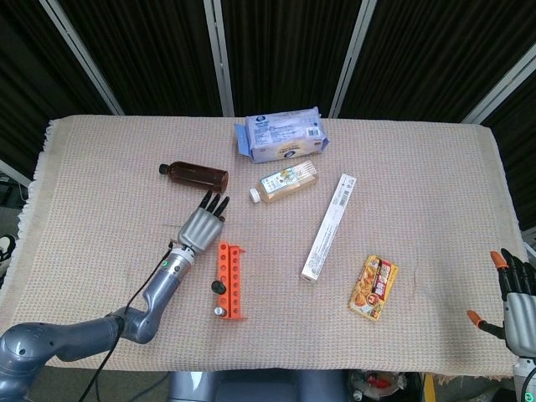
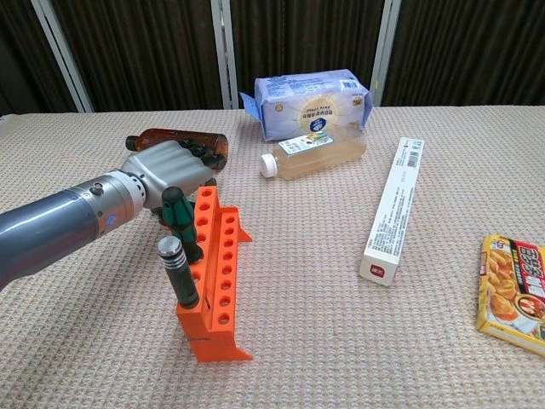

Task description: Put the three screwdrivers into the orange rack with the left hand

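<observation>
The orange plastic rack with its rows of round holes [image 2: 216, 271] stands on the beige woven tablecloth [image 1: 419, 167], left of centre and near the front edge. Two dark-handled screwdrivers are upright in it: one with a silver cap [image 2: 177, 271] at the near end, one with a green and black grip [image 2: 180, 221] just behind it. A third I cannot spot. The grey left hand [image 1: 202, 224] rests just beyond the rack's far left corner, fingers stretched out together toward the brown bottle lying on its side [image 1: 194, 174], holding nothing. The right hand [image 1: 515, 297] sits at the far right edge, orange-tipped fingers spread apart, nothing in them.
</observation>
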Robot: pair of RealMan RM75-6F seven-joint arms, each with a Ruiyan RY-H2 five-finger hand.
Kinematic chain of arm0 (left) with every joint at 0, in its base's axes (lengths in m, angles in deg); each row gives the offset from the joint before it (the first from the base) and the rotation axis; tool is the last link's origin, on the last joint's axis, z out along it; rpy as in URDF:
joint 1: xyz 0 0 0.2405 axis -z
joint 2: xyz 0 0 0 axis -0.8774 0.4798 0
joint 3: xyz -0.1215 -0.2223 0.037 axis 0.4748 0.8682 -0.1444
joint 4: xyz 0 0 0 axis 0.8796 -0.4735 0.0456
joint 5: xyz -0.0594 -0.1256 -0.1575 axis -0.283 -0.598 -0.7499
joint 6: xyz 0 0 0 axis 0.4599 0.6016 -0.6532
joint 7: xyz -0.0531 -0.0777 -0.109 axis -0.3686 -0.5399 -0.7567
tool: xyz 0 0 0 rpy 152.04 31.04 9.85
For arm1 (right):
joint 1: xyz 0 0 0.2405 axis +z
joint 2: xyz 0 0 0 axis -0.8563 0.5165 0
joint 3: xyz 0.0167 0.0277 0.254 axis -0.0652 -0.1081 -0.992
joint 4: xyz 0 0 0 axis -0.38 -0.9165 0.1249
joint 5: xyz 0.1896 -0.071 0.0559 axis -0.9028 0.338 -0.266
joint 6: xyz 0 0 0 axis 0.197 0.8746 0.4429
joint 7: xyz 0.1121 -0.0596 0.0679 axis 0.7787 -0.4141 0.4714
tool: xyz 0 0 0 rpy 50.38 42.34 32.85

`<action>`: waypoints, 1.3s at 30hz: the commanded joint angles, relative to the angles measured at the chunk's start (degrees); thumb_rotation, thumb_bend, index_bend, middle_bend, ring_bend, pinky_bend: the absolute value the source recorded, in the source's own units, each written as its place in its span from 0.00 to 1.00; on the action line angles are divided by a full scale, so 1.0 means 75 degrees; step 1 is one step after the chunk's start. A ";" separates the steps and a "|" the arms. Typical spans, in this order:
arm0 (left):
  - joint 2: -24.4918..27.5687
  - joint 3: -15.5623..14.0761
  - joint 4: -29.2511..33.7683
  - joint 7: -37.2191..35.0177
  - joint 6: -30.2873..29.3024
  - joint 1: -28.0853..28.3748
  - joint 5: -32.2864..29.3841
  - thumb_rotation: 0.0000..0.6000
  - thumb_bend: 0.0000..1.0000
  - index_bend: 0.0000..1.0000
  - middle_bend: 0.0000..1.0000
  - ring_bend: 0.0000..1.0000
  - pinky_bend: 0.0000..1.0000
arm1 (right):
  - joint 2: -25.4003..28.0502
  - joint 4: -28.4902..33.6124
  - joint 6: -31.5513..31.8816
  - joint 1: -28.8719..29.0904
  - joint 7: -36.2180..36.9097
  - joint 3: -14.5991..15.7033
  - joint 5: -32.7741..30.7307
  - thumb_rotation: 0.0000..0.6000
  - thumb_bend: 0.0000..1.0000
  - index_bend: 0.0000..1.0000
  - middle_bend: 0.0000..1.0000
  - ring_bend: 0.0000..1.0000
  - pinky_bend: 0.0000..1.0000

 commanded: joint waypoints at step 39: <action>0.1840 0.0892 0.2900 -0.3778 -0.1423 -0.1122 0.0868 1.00 0.41 0.62 0.00 0.00 0.00 | -0.0010 0.0039 -0.0123 0.0069 -0.0054 -0.0019 0.0042 1.00 0.00 0.00 0.00 0.00 0.00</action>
